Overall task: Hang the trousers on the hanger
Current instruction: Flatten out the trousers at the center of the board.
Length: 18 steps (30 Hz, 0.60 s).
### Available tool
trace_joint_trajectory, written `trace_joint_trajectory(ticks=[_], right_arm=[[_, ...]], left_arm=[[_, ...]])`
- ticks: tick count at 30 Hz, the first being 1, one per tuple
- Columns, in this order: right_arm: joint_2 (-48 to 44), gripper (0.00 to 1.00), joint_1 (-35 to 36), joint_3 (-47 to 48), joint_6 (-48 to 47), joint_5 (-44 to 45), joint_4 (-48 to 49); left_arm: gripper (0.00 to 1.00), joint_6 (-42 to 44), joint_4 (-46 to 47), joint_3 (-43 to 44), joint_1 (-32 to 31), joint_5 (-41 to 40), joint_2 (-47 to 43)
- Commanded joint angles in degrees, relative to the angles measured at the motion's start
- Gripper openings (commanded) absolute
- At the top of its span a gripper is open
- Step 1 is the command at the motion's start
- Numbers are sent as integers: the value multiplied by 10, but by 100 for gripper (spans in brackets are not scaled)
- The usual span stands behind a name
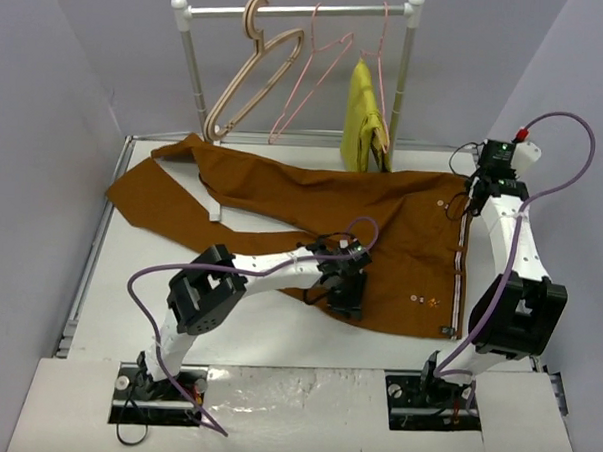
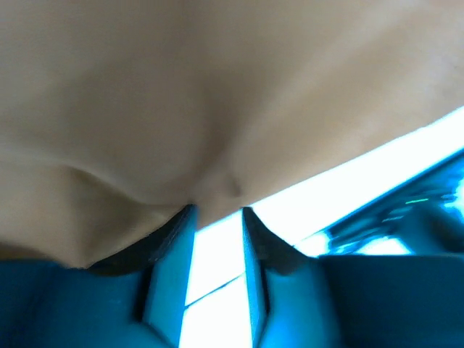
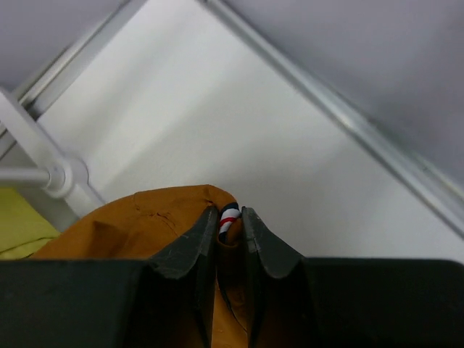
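Observation:
The rust-brown trousers (image 1: 283,190) lie spread flat across the table, legs to the left and striped waistband to the right. My right gripper (image 1: 475,202) is at the far waistband corner. In the right wrist view it (image 3: 230,217) is shut on that corner of the trousers (image 3: 145,225), the striped trim pinched between the tips. My left gripper (image 1: 346,300) rests at the cloth's near edge. Its jaws (image 2: 217,212) stand a little apart, with bright table between them and the trousers (image 2: 217,94) at their tips. A bare pink wire hanger (image 1: 310,81) hangs on the rack.
The white rack (image 1: 291,10) at the back also carries a beige wooden hanger (image 1: 253,74) and a second pink hanger (image 1: 386,90) with a mustard-yellow garment (image 1: 363,119). A rack post (image 3: 43,156) stands close to my right gripper. Grey walls enclose the table (image 1: 257,334).

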Motion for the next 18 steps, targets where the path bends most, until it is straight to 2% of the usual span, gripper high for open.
trace_joint_trajectory(ticks=[1, 2, 3, 5, 6, 7, 9, 10, 15, 18], right_arm=[[7, 12, -15, 58, -29, 51, 1], [9, 26, -14, 77, -33, 47, -7], [10, 52, -14, 82, -36, 40, -15], [-7, 73, -14, 74, -36, 11, -29], [-16, 86, -12, 65, -33, -1, -32], [-40, 91, -10, 53, -30, -23, -35], [-77, 97, -3, 9, -12, -38, -40], [-89, 97, 0, -9, -3, -46, -47], [-171, 97, 53, -147, 41, -105, -54], [-209, 97, 117, -236, 96, -110, -53]], left_arm=[[32, -51, 65, 90, -18, -15, 8], [37, -55, 71, 102, -18, -17, 13], [51, -61, 73, 111, -19, -21, 12], [63, -59, 70, 116, -19, -44, -5], [73, -52, 62, 112, -17, -59, -17], [78, -48, 44, 108, -14, -74, -29], [90, -32, 22, 89, 3, -118, -73], [92, -29, -3, 79, 10, -135, -90], [93, -16, -49, -50, 72, -224, -238], [93, -17, -63, -140, 124, -231, -324]])
